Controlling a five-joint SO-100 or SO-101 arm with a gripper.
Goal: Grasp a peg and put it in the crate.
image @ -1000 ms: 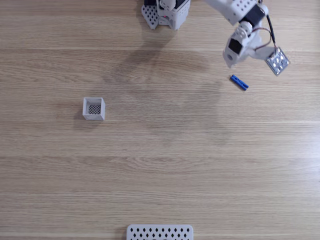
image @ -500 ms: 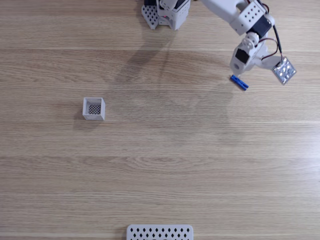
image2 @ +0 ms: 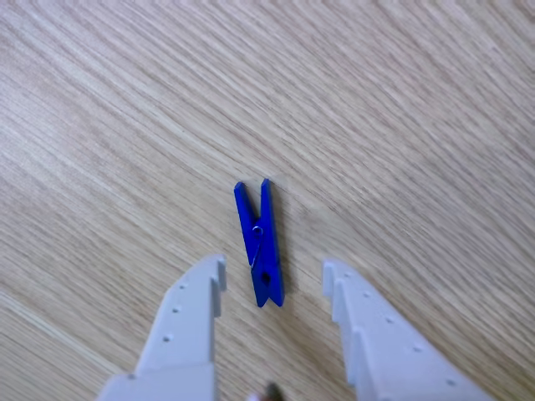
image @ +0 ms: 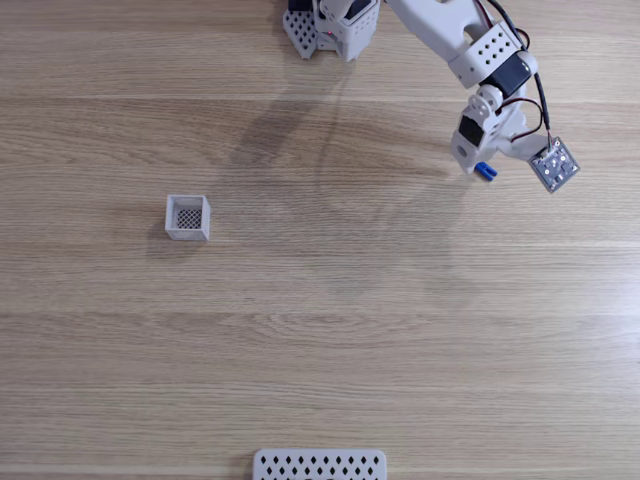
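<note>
While the end effector (image2: 273, 280) straddles it, peg (image2: 259, 242) half hidden overhead, crate (image: 187, 217) well apart

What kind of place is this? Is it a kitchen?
Probably not a kitchen; it looks like a hobby robot workbench. A white robot arm stands on a bare wood-grain tabletop, with a blue clothespin peg and a small white crate laid out for practice.

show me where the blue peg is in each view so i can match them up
Fixed view: the peg lies upper right on the table, mostly hidden under the arm.
Other view: the peg lies centre frame, its lower end between the open fingers.
Shared landmark: the gripper, right over the peg.
</note>
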